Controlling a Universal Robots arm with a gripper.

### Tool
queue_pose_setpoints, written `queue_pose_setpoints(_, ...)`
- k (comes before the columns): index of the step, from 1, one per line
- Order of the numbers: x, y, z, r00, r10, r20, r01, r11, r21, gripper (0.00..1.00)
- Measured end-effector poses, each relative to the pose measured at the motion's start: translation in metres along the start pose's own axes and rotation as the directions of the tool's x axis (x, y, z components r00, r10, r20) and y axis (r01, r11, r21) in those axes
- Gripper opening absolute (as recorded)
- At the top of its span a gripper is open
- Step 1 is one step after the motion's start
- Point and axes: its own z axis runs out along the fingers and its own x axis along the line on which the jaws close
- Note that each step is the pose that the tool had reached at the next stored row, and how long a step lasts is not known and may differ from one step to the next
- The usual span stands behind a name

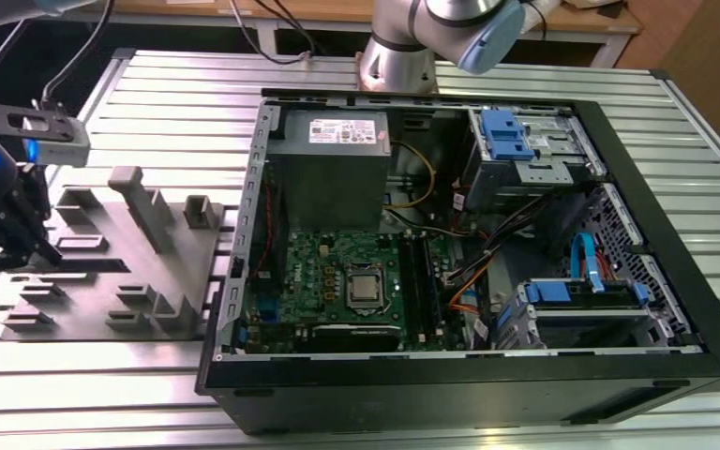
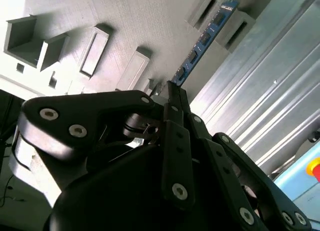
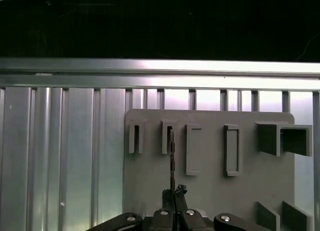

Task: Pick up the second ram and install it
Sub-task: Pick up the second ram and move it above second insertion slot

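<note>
One second ram (image 2: pixel 204 43) pinched in tool (image 2: pixel 173 90) over holder tray (image 3: pixel 210 198) (slot contact unclear); motherboard (image 1: pixel 322 274) inside open case (image 1: pixel 460 386).

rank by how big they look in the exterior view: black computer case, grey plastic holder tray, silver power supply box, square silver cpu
1. black computer case
2. grey plastic holder tray
3. silver power supply box
4. square silver cpu

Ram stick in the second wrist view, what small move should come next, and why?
Probably lift straight away from the grey holder tray: the gripper is shut on the ram stick, whose far end sits between the tray's slot posts.
</note>
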Motion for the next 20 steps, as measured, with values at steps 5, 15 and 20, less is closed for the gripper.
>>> queue_pose_setpoints(5, -0.0002, 0.0002, -0.0118, 1.0000, 0.000, 0.0001, 0.000, 1.0000, 0.0005, 0.08)
queue_pose_setpoints(15, -0.0006, 0.0005, -0.0287, 1.0000, 0.000, 0.0001, 0.000, 1.0000, 0.0007, 0.08)
queue_pose_setpoints(20, -0.0008, 0.0007, -0.0376, 1.0000, 0.000, 0.0002, 0.000, 1.0000, 0.0008, 0.08)
